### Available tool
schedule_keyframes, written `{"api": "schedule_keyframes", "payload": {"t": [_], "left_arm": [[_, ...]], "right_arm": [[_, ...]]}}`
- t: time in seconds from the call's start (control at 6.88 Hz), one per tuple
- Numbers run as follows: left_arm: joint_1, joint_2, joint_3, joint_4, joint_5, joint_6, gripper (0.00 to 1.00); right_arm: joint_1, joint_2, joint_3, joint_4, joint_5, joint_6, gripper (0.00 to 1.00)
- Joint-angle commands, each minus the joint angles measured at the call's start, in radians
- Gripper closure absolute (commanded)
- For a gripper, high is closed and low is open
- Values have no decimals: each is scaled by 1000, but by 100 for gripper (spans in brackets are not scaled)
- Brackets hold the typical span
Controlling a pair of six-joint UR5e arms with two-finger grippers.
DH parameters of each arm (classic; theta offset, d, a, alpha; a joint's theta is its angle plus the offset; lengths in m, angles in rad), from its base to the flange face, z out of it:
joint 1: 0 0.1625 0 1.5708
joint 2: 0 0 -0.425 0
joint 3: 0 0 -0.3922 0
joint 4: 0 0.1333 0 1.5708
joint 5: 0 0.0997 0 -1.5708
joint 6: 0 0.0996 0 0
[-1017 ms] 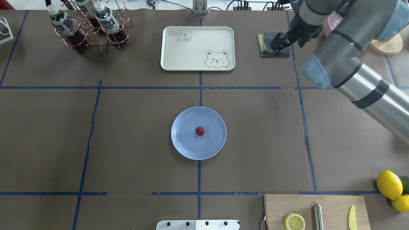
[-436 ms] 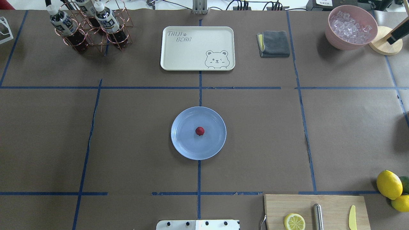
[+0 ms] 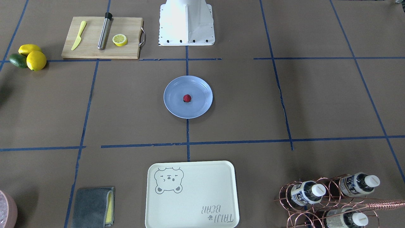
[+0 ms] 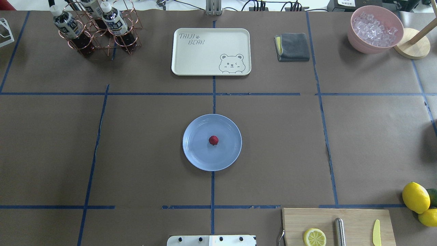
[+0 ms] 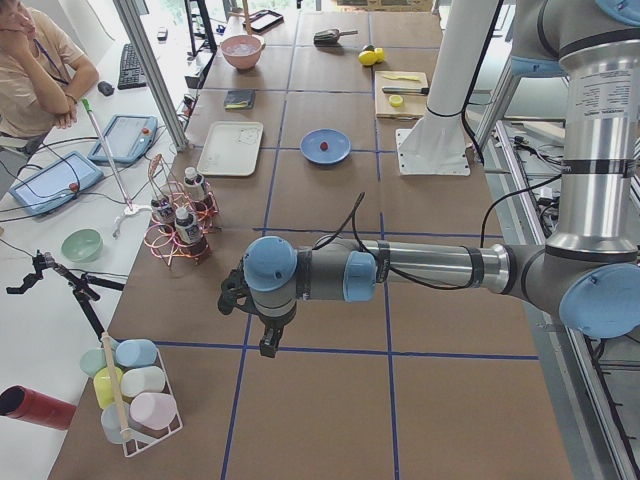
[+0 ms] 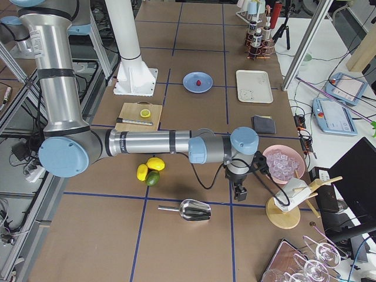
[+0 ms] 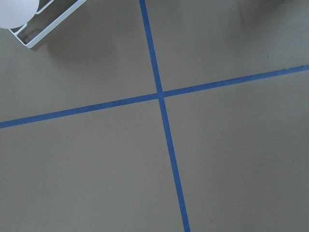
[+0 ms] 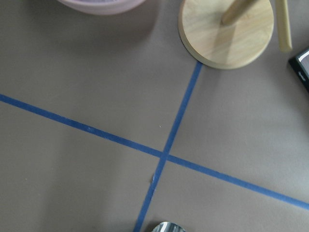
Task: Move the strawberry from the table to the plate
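Observation:
The small dark red strawberry point(image 4: 213, 140) point(image 3: 187, 98) lies in the middle of the light blue plate point(image 4: 196, 155) point(image 3: 173, 106), at the centre of the brown paper table point(image 4: 280, 143). No gripper is near it. My left gripper point(image 5: 268, 346) hangs over bare table far to the left, beyond the bottle rack. My right gripper point(image 6: 240, 194) hangs far to the right, beside the pink bowl of ice point(image 6: 283, 164). Each shows only in a side view, so I cannot tell whether it is open or shut. The wrist views show mostly paper and tape.
A cream bear-print tray point(image 4: 211, 51) and a grey cloth point(image 4: 293, 46) lie at the far edge. A copper rack with bottles point(image 4: 97, 27) stands far left. A cutting board point(image 4: 338, 227) and lemons point(image 4: 416, 197) lie near right. A person point(image 5: 35, 65) sits beyond the table.
My right arm has swung off to the right and out of the overhead view, uncovering the pink ice bowl. The strawberry and plate have not moved.

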Motion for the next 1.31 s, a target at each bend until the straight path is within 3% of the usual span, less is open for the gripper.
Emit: {"api": "schedule_keyframes", "payload": {"t": [0.0,0.44,0.87,1.16], "left_arm": [[1,0,-1,1,0,0,0],[1,3,2,1,0,0,0],[1,4,7,2,1,0,0],[1,4,7,1,1,0,0]], "right_arm": [[35,-109,-9,29,-7,9,0],[35,-142,-4,29,-3,20,0],[32,-65,25,-117,5,23,0],[34,-68,20,-111,9,23,0]]}}
